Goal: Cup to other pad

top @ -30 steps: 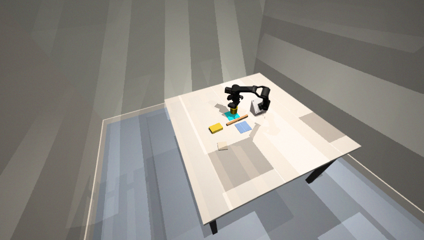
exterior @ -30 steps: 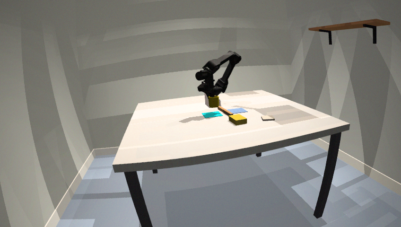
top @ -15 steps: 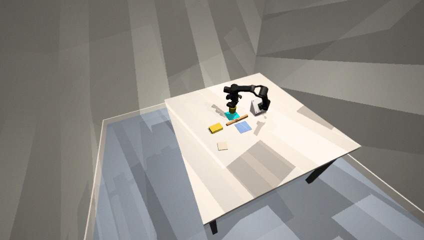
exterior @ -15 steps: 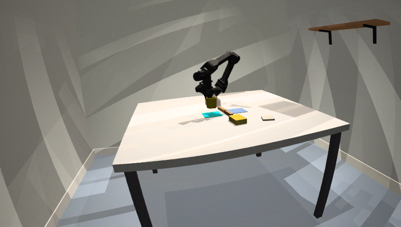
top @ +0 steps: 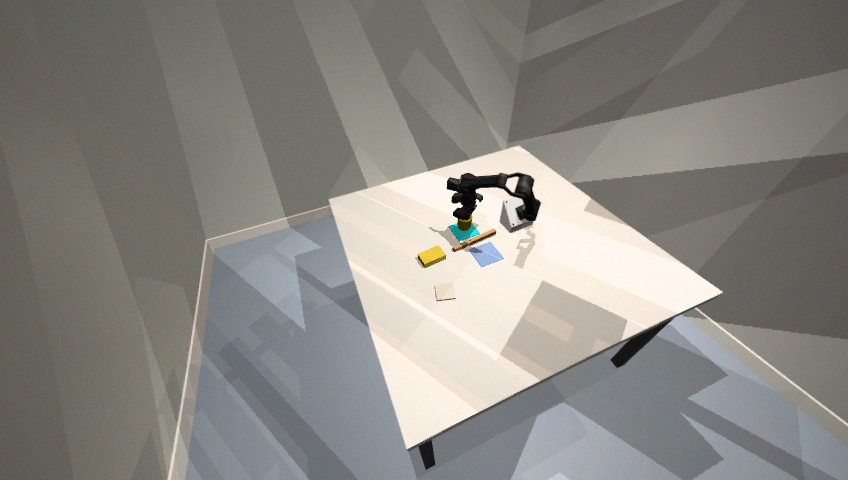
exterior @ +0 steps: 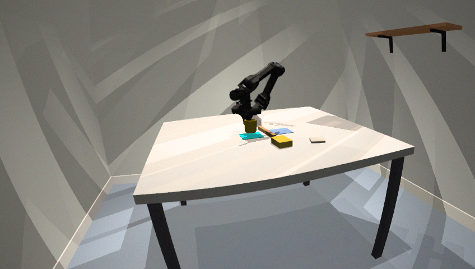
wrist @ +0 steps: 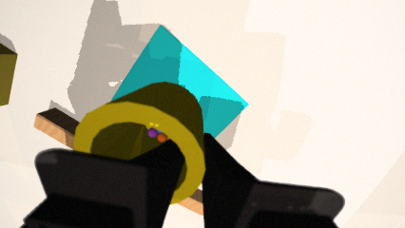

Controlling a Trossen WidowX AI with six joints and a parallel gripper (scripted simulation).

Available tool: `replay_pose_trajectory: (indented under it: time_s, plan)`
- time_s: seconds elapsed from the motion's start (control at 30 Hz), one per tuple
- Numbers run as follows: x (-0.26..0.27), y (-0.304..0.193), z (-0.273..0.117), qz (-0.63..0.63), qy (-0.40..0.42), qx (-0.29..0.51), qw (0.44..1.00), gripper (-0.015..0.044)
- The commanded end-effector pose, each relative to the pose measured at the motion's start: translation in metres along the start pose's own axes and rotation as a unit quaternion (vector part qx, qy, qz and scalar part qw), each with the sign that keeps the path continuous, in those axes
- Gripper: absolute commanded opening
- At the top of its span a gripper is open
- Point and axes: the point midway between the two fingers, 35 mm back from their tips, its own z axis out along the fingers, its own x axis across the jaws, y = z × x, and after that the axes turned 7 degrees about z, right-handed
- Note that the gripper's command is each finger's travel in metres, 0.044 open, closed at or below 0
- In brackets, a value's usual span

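The yellow cup (top: 464, 224) (exterior: 250, 126) (wrist: 183, 102) is upright in the exterior view, held a little above the cyan pad (top: 465, 236) (exterior: 251, 136) (wrist: 162, 52). My gripper (top: 464, 215) (exterior: 247, 119) (wrist: 196, 136) is shut on the cup's wall, one finger inside the cup and one outside. A purple marble (wrist: 152, 133) and an orange marble (wrist: 162, 137) show inside the cup, with small yellow and blue bits beside them. The fingers hide part of the inside. The blue pad (top: 487, 255) (exterior: 283, 131) lies on the other side of the wooden bar, with nothing on it.
The wooden bar (top: 474, 240) (exterior: 266, 130) (wrist: 51, 124) lies between the two pads. A yellow block (top: 431, 256) (exterior: 282, 141) (wrist: 6, 78) lies near one end of it. A thin cream tile (top: 445, 292) (exterior: 317, 139) lies farther off. A grey block (top: 509, 217) forms the arm's base.
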Motion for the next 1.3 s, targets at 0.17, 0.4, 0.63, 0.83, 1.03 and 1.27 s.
replay_pose_trajectory:
  time_s: [0.17,0.4,0.63,0.83,1.03,1.27]
  plan:
    - [-0.002,-0.001,0.015,0.006,0.001,0.005,1.0,0.0]
    - [-0.001,-0.001,0.013,0.0,0.0,0.002,1.0,0.0]
    - [-0.001,-0.001,0.013,0.0,0.0,0.002,1.0,0.0]
    - [-0.001,-0.001,0.013,0.0,0.0,0.002,1.0,0.0131]
    - [-0.001,-0.001,0.013,0.0,0.0,0.002,1.0,0.0147]
    - [0.0,0.0,0.004,0.001,0.0,0.002,1.0,0.0147]
